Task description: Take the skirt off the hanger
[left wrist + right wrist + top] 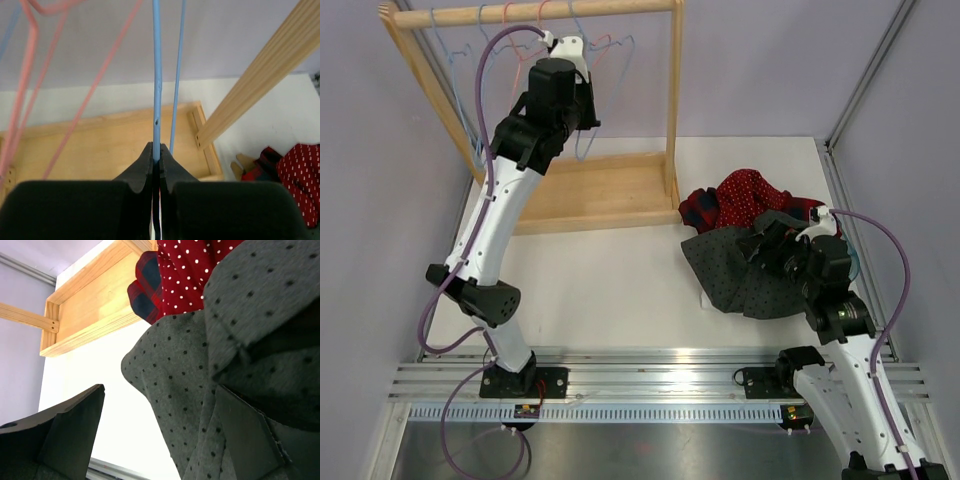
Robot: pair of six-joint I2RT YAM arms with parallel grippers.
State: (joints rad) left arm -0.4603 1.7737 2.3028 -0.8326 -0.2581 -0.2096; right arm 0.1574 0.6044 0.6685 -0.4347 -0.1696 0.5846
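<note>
Skirt (735,278): grey woven cloth with small dark dots, soft and matte. It lies crumpled in loose folds on the table (610,290), near the right edge and about midway along it. No hanger is seen in it, so the removal is judged done or nearly done.

Hanger (157,75): thin blue wire, smooth, with a small nick partway up. It is pinched between the closed fingers of the left gripper (156,150), up at the rack (672,90) in the far left corner.

Right gripper (159,390): fingers spread wide, held well above the table over the skirt, nothing held.

Pink hangers (30,75): same thin wire, hung beside the blue one.

Rack: pale unfinished wood with a round rail, square posts and a shallow tray base.

Red garment (750,192): white-dotted, heaped at the skirt's far side and touching it.

Plaid cloth (700,208): dark red and navy, at the rack's right foot.

Next move, as judged: the hanger is to be settled on the rail and let go, which calls for a gentle release. The right arm is to be lifted clear without snagging the limp cloth.
</note>
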